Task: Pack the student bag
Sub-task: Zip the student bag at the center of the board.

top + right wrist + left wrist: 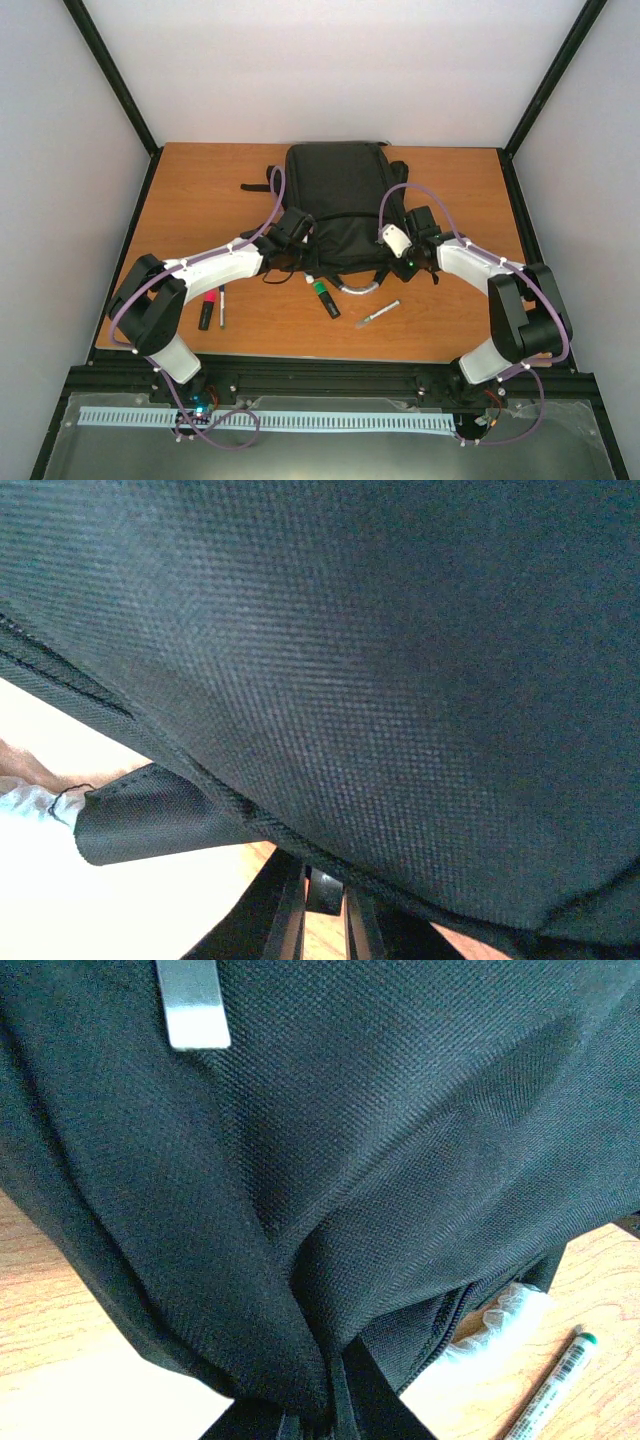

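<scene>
The student bag (338, 200), a large black backpack, lies flat at the back middle of the table. My left gripper (298, 232) is at its near left edge. In the left wrist view the gripper (335, 1418) is shut, with a fold of the bag's fabric (330, 1210) pinched between the jaws, and a pale grey loop (195, 1010) shows above. My right gripper (408, 246) is at the bag's near right edge. In the right wrist view its jaws (325, 905) stand almost together, with a small dark tab between them, just under the bag's hem seam (230, 805); the fabric hides their tips.
On the table in front of the bag lie a pink highlighter (207, 308), a thin pen (222, 306), a green-capped black marker (325, 298), the bag's plastic-wrapped carry handle and a pale pen (377, 315). A loose black strap end (150, 825) hangs beside the right jaws.
</scene>
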You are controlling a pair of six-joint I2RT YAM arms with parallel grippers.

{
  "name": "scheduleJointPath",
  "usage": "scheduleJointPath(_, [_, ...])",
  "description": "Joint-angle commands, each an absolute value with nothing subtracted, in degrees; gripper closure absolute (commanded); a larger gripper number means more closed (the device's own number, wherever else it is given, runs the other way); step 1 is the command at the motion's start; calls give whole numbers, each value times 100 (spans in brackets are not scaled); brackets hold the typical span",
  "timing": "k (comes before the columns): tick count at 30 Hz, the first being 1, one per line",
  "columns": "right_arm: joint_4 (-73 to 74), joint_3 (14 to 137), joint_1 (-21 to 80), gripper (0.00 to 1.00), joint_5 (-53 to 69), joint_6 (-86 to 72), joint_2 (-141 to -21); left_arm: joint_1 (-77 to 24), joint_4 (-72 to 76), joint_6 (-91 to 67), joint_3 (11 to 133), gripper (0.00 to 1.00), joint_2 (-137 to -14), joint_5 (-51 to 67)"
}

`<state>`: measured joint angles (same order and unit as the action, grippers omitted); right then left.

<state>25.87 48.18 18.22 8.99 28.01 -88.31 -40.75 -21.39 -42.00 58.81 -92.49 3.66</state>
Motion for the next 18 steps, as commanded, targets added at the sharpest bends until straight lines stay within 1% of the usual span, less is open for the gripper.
scheduleJointPath(1, [2669,4985,1805,92,723,2744,-8716,-4052,-2041,-4133,5907,99,-9245,348])
scheduleJointPath(5, [2943,5067,1560,97,1084,2770,-8616,-4052,-2047,-4105,5894,99,-9231,325])
scheduleJointPath(13, [3254,5028,1154,97,1779,2948,-8573,-4052,-2024,-4093,5845,99,-9247,322])
scheduleJointPath(18, [3283,5069,1067,96,2179,2915,-8791,-4052,-2012,-4087,5853,99,-9264,354])
